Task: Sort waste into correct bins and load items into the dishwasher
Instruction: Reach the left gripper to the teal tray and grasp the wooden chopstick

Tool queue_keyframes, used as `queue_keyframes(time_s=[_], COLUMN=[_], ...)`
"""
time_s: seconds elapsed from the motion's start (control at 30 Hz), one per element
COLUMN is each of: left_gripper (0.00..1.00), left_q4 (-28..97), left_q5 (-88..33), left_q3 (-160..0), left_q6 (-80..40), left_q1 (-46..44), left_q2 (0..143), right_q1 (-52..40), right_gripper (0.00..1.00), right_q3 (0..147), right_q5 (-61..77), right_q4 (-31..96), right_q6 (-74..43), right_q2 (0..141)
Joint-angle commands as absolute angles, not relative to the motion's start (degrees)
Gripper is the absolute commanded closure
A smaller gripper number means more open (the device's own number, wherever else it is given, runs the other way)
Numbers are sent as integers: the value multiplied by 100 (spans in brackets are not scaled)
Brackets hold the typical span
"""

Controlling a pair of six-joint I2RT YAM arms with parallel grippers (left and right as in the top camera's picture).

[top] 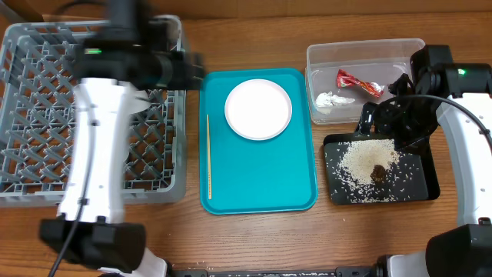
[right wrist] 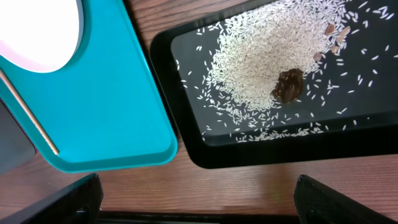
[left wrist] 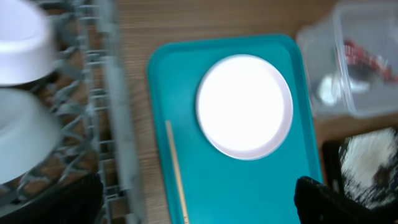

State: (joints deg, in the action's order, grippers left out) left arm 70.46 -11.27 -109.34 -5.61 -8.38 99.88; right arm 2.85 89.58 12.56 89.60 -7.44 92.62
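The round white plate [top: 258, 108] lies on a teal tray [top: 296, 177], also in the left wrist view [left wrist: 244, 104]. The grey dish rack [top: 31, 115] at the left holds two white vessels [left wrist: 18, 40] [left wrist: 25, 140], blurred. The clear tub [top: 319, 58] holds the red-and-silver wrapper [top: 358, 82] and the white tissue [top: 332, 100]. The black tray [top: 338, 188] holds rice [right wrist: 267, 56] and the brown lump [right wrist: 288, 85]. My left gripper [left wrist: 199, 199] is open and empty over the rack's right edge [top: 181, 65]. My right gripper [right wrist: 199, 199] is open and empty above the black tray's far edge [top: 388, 119].
A thin wooden stick [top: 208, 158] lies along the teal tray's left side. Bare wooden table [right wrist: 249, 186] runs in front of the trays. My left arm [top: 100, 146] covers much of the rack in the overhead view.
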Motion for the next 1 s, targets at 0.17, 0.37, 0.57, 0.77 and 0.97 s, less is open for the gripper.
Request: queue_keyframes(time_s=[0.17, 0.37, 0.57, 0.77, 0.97], left_gripper=[0, 1, 0, 0, 0], left_q4=[7067, 8235, 8538, 8534, 8453], left_q5=[729, 397, -36, 75, 285], left_q3=[-10890, -10890, -10807, -10571, -10121], left_q6=[-668, -3625, -4641, -4847, -4958], left_q1=[-2755, -2961, -2923, -2928, -2926], left_q2=[10875, 11489, 11572, 11572, 11572], right_q1=[270, 270, 270, 270, 270], right_gripper=[0, 0, 0, 0, 0], right_q3=[9008, 9008, 9008, 9008, 9008], right_q5=[1153, 1153, 1153, 1153, 1153], right_q4=[8949, 8958, 8945, 8952, 8947], right_q6=[-744, -742, -742, -742, -742], right_q2=[9098, 9098, 9098, 9098, 9098])
